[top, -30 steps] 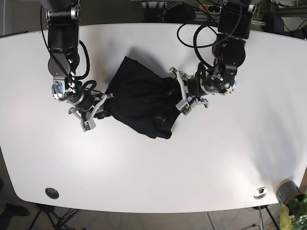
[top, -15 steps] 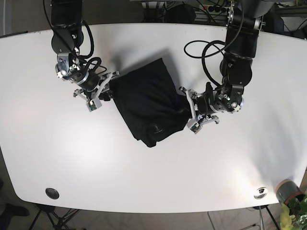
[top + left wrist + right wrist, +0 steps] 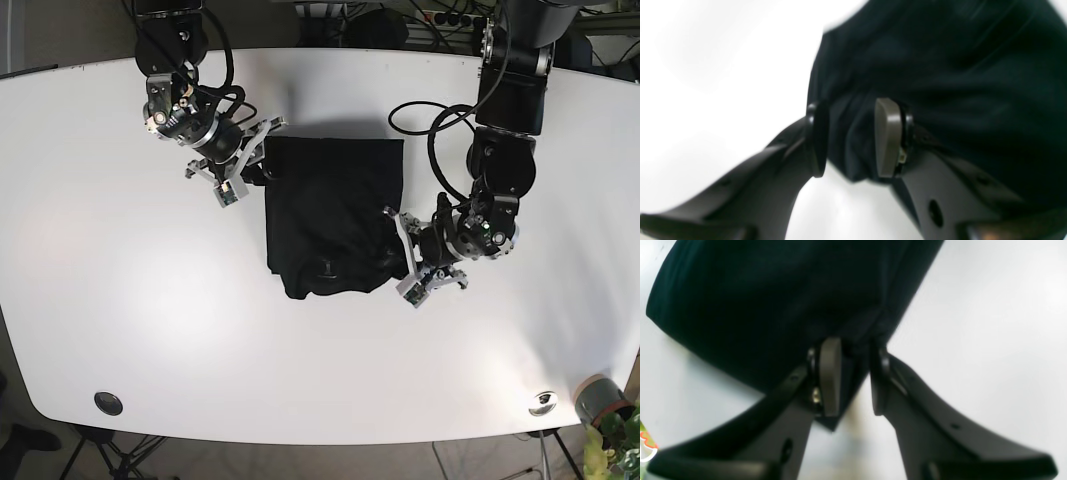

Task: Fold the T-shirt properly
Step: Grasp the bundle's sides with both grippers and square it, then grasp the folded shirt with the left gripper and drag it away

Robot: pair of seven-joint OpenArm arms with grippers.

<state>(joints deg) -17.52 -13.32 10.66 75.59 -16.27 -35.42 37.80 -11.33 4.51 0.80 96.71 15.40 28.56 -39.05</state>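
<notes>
I have the black T-shirt [image 3: 330,215] lying mid-surface [image 3: 120,300] as a compact, roughly rectangular bundle, lower edge rumpled. My right hand [image 3: 250,160] pinches its upper corner with cloth between the pads; my left hand [image 3: 408,265] grips bunched fabric at the lower corner. I judge the folding well along, with straightening and release left.

Both wrist views are blurred, and their edges crop the T-shirt [image 3: 940,83].

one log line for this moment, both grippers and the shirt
left gripper: part open around black shirt | right gripper: shut on shirt corner | shirt: bunched rectangle on white table | fold: unfinished
</notes>
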